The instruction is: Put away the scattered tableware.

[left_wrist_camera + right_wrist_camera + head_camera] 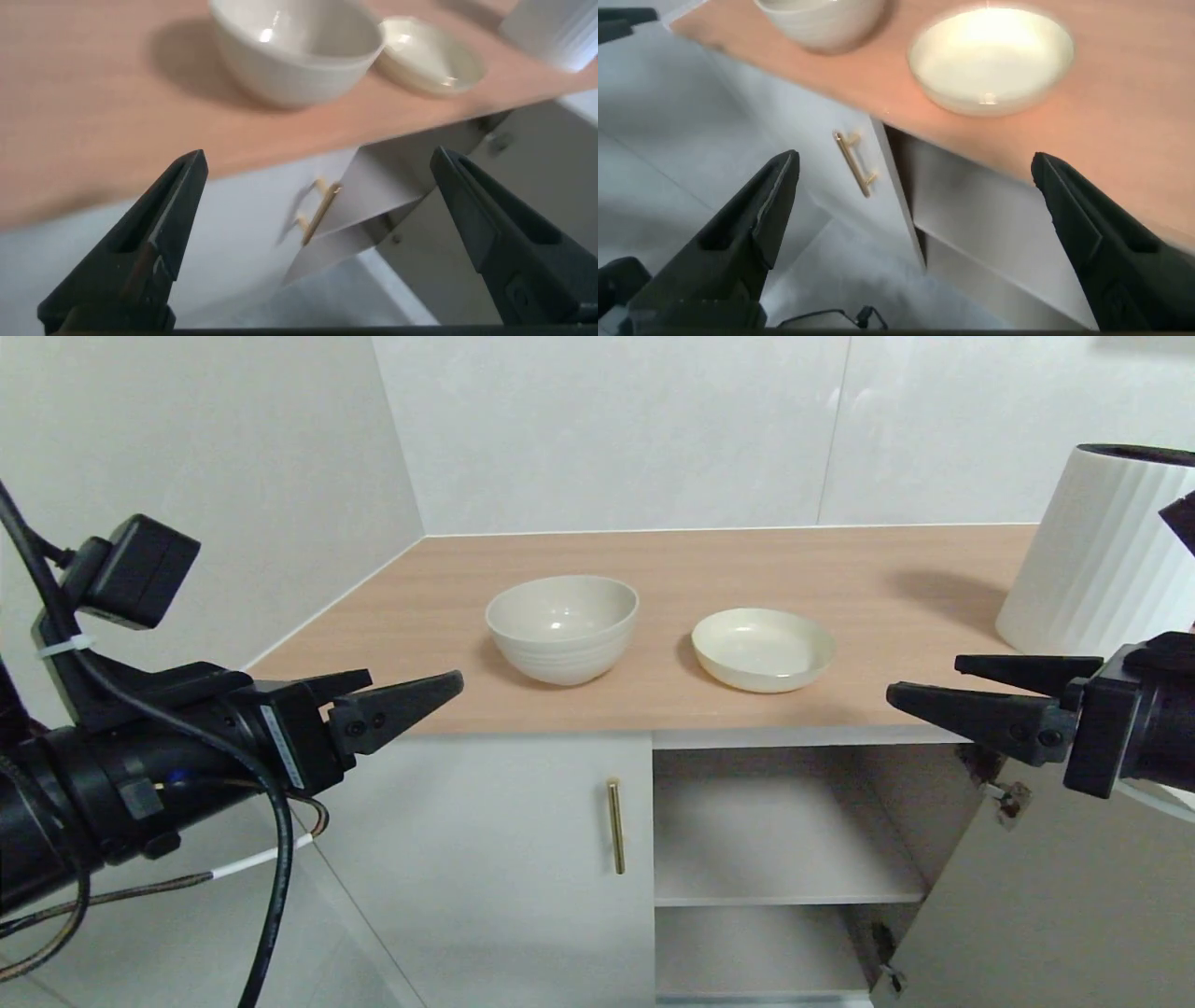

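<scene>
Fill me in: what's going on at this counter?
Nothing has been picked up yet. The robot's left hand and right hand hover open in front of the counter, each holding nothing. A deep bowl and a shallow dish sit side by side on it, not touching. The cupboard below has its right door open, showing two shelves.

wooden counter (840, 569): bowl (562, 627) left of shallow dish (763, 649), apart | cabinet (485, 859) below: right door (1046, 896) swung out, 2 shelves (784, 873) | left gripper (414, 678), right gripper (924, 677): jaws spread
</scene>
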`<state>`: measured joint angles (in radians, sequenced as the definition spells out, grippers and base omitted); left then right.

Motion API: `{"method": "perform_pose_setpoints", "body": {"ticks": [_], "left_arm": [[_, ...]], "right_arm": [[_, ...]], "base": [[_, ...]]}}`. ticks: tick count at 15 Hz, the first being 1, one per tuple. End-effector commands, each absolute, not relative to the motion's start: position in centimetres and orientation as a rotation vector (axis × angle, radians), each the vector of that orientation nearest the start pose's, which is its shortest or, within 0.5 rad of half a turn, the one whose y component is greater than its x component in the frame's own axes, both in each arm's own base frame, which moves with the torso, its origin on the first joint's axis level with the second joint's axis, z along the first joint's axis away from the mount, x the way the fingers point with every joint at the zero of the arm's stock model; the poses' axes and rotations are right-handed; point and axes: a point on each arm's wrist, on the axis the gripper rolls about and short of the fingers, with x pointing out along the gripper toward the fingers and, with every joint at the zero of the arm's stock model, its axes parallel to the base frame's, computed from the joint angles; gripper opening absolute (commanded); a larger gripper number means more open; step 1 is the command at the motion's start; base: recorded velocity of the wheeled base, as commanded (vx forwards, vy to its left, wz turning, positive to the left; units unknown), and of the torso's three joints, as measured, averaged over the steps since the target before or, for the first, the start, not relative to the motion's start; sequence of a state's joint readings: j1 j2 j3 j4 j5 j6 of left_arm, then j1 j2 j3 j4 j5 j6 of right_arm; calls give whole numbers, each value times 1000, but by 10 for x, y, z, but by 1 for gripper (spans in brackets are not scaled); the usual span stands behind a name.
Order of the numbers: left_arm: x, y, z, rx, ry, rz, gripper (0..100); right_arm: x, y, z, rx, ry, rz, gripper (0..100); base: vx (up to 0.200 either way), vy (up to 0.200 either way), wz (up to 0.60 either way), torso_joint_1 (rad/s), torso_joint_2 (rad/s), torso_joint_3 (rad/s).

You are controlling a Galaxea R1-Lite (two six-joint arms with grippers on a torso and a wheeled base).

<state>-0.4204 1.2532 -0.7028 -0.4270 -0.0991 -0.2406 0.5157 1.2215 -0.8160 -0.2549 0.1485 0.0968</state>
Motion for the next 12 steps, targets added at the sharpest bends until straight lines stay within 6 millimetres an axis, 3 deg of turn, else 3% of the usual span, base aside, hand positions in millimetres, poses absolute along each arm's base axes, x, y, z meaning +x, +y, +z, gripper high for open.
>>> {"method": "perform_pose_setpoints", "body": {"ticks": [1,4,7,8,10,12], "left_arm": [[180,-83,245,-216,190,-503,100],[184,-85,240,-213,210,-508,100],[187,-86,242,-213,211,-509,100],[192,-88,249,-226,199,-507,100],[212,-97,265,-255,224,-497,100],[228,-99,283,-249,261,-467,100]], "right_arm": [[165,98,265,63,192,654,100],[165,98,265,64,185,655,100],[175,102,262,64,185,649,100],[184,107,262,62,194,642,100],[228,118,280,62,194,539,100],[250,125,299,60,242,437,100]], "base": [[0,0,0,159,-481,-295],[0,0,0,160,-416,-258],[0,0,0,46,-108,-76],[0,0,0,0,0,0],[0,0,0,0,0,0],[0,0,0,0,0,0]]}}
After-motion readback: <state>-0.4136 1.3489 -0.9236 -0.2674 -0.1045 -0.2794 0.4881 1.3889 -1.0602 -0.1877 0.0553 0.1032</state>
